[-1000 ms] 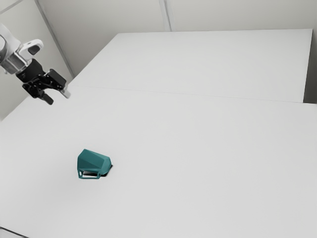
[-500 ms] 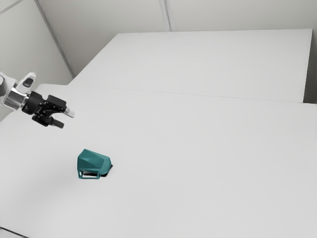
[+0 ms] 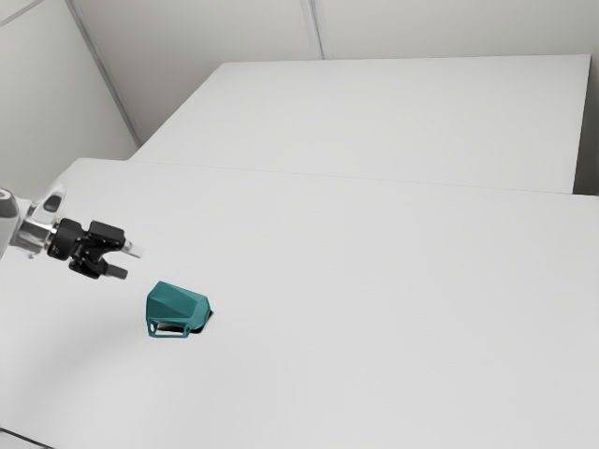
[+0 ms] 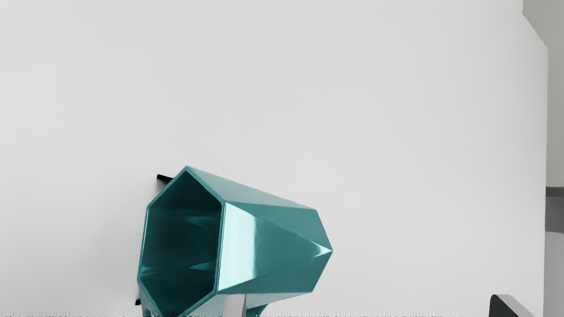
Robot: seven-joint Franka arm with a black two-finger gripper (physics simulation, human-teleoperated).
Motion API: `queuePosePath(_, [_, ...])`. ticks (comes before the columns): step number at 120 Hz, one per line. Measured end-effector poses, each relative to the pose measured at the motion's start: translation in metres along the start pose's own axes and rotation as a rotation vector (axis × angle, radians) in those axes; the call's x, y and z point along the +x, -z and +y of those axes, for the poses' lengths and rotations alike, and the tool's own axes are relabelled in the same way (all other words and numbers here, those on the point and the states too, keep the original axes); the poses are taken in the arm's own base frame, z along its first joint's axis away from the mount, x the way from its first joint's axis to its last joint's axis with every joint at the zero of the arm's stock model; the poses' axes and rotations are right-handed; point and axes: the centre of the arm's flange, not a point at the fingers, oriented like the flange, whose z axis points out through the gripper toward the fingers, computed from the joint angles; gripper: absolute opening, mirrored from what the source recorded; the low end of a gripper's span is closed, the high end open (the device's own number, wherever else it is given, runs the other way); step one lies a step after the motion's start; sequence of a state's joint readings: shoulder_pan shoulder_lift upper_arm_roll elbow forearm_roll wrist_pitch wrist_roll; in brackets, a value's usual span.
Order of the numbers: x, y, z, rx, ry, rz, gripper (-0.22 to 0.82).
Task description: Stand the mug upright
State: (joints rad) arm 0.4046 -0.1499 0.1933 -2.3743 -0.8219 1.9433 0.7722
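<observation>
mug [image 3: 175, 301], teal, faceted, one. lies on its side on the counter [image 3: 393, 309], toward the exterior view's left; not upright. mouth faces the exterior view's left, narrower base the exterior view's right. handle [image 3: 170, 335] low, on the side nearest the exterior camera.

gripper [image 3: 126, 261], black, one. i read the jaws as released: spread apart, bare space between them. held near the mug, on its mouth side in the exterior view. in my wrist view one fingertip overlaps the mug's side, the other stands well apart from it.

edges: the mug lies well in from the counter's side edge seen in my wrist view. broad open room on the base side, toward the exterior view's right, and beyond the mug as far as a thin seam [image 3: 374, 179]. a second pale surface [image 3: 402, 112] begins past that seam.

surroundings: pale wall [image 3: 206, 33] behind; thin dark line [image 3: 28, 439] at the exterior view's lower left corner, well apart from the mug.
</observation>
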Motion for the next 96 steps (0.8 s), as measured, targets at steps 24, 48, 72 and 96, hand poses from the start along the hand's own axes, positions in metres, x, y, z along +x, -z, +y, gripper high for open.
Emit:
queuePosePath(24, [-0.009, -0.013, -0.022, -0.034, 0.035, -0.055, 0.60])
queuePosePath(48, [-0.015, -0.021, -0.037, -0.046, 0.076, -0.108, 0.60])
queuePosePath(72, [-0.001, -0.023, -0.055, -0.028, 0.096, -0.130, 0.60])
queuePosePath(96, [0.012, -0.032, -0.066, -0.022, 0.108, -0.151, 0.60])
